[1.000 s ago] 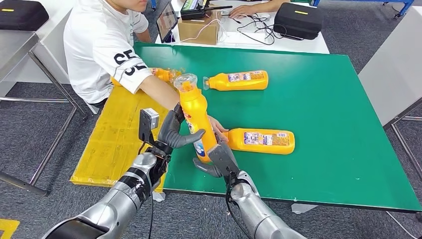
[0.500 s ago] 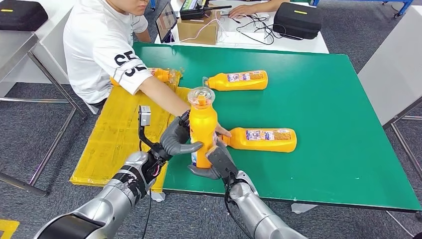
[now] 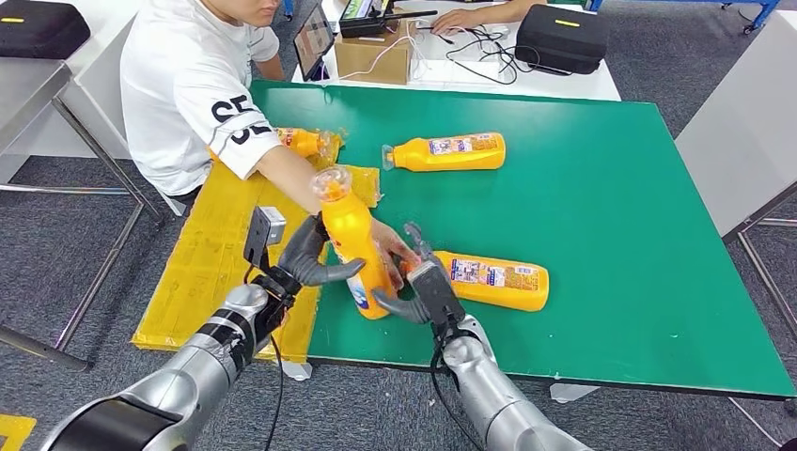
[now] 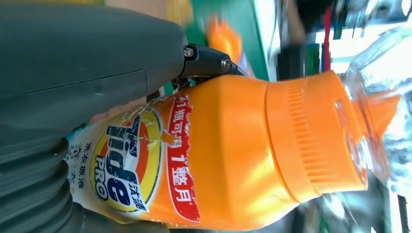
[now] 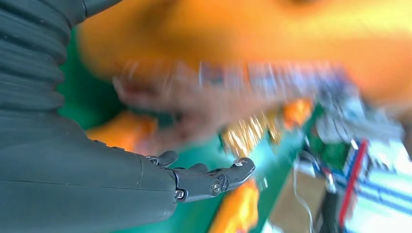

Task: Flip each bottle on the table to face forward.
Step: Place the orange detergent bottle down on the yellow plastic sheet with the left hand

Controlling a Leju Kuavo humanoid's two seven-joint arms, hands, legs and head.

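- Near the front edge of the green counter (image 3: 611, 188), the robot is mid-flip on one orange bottle (image 3: 352, 240), which is tilted with its cap leaning away and to the robot's left, its base low by the counter's near edge.
- Its left hand (image 3: 315, 256) wraps the bottle's body, thumb across the front; the left wrist view shows the label (image 4: 131, 167) facing that camera, with the fingers (image 4: 209, 60) curling round the far side.
- Its right hand (image 3: 421, 287) sits just beside the bottle's base with fingers spread and nothing in them (the right wrist view is too blurred to say whether they touch the bottle).
- A person's hand (image 3: 390, 246) reaches in between the two and holds the cap end of the bottle lying by the right hand.
- Two more bottles lie on their sides: one (image 3: 489, 280) just beyond the right hand, one (image 3: 446, 150) farther back. A fourth (image 3: 303, 142) lies by the person's arm.
- My guess: the next move is standing this bottle upright label-forward, which calls for turning the left wrist and loosening slowly, mindful of the person's hand.
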